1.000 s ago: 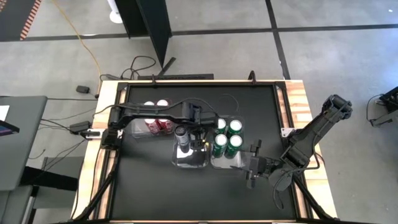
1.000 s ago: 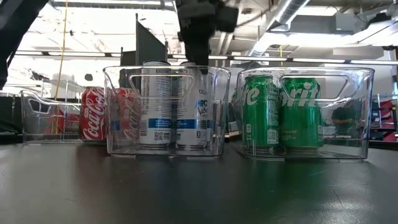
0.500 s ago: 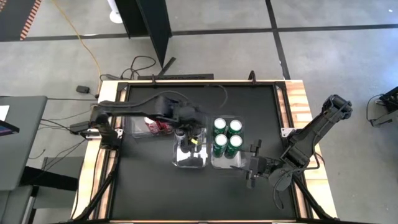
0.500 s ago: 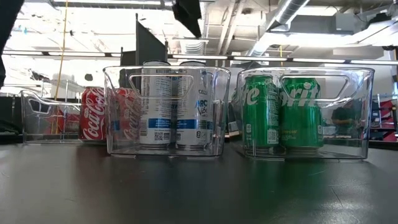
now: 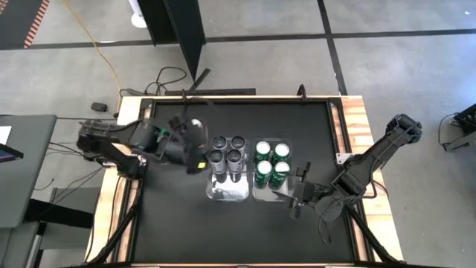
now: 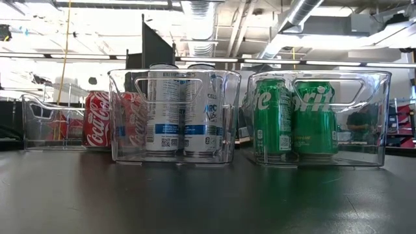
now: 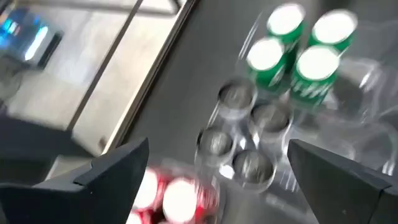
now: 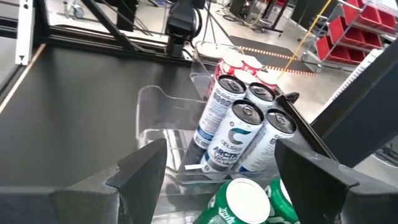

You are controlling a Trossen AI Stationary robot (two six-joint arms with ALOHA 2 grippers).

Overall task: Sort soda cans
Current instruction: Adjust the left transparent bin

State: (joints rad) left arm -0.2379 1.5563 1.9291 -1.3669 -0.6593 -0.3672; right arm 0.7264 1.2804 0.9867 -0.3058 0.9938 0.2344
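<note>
- We judge the sorting to be finished or very nearly so: every can we can see already stands in a clear bin with others of its colour, and nothing lies loose on the table (image 5: 163, 223).
- The four silver cans (image 5: 226, 149) stand upright in the middle bin (image 5: 227, 195), packed at its far end, with its near end bare.
- The four green cans (image 5: 270, 164) stand at the far end of the right-hand bin (image 6: 385, 117), just beside the middle one.
- The red cans (image 6: 99, 119) sit in a third bin (image 6: 32, 107) farther back on the left. In the high view the left arm covers most of them, so we cannot count them there.
- The left gripper (image 5: 195, 152) hangs over the table just left of the silver cans, jaws wide apart and holding nothing.
- The right gripper (image 5: 296, 199) waits over the right part of the table, close to the green cans' bin, jaws also apart and empty.
- What may be left, as we judge it, is only for the arms to pull back.
- The low view shows the labels and that the cans stand level on the bin floors, but no gripper appears in it.
- The right wrist view shows several red tops (image 8: 239, 65) behind the silver cans (image 8: 245, 127), which the high view hides.
- The left wrist view looks down on all three groups at once: green tops (image 7: 301, 43), silver tops (image 7: 239, 134) and three red tops (image 7: 165, 193) at its edge.
</note>
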